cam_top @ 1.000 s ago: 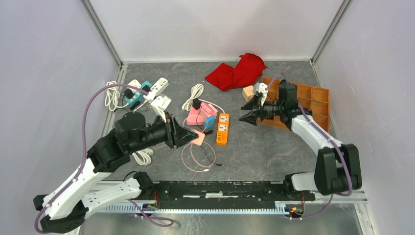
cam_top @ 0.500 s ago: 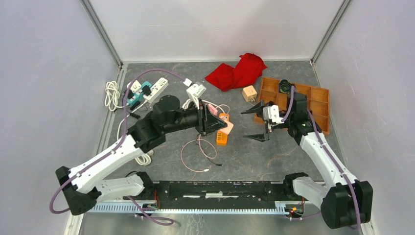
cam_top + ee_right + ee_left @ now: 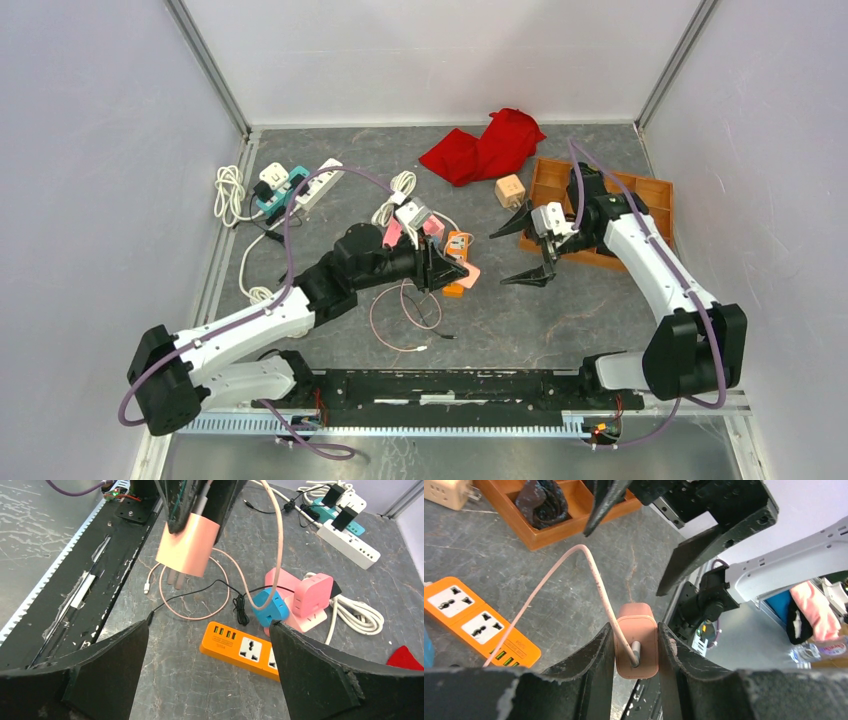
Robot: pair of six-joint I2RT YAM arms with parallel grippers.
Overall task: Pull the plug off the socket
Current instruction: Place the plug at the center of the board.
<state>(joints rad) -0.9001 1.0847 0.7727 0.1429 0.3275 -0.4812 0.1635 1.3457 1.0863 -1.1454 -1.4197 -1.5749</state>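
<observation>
Two arms reach over one grey table. On it there is one orange strip, one red cloth, one brown tray and one tan cube. There is one pink plug.

The left gripper has its two fingers squeezed on the plug's sides. The plug hangs in the air just beside the orange strip, in no socket. Its two metal pins stick out bare. The right gripper has its fingers spread very wide and holds nothing. It faces the plug from close by.

Grey table shows between the strip and the tray, under the right gripper. The tray sits near the right wall. The cloth lies near the back wall.

The plug is a smooth block with round corners. A thin pink cord runs from it. The strip is long, flat plastic. The table looks like stone with thin cracks. The cloth is soft and crumpled.
</observation>
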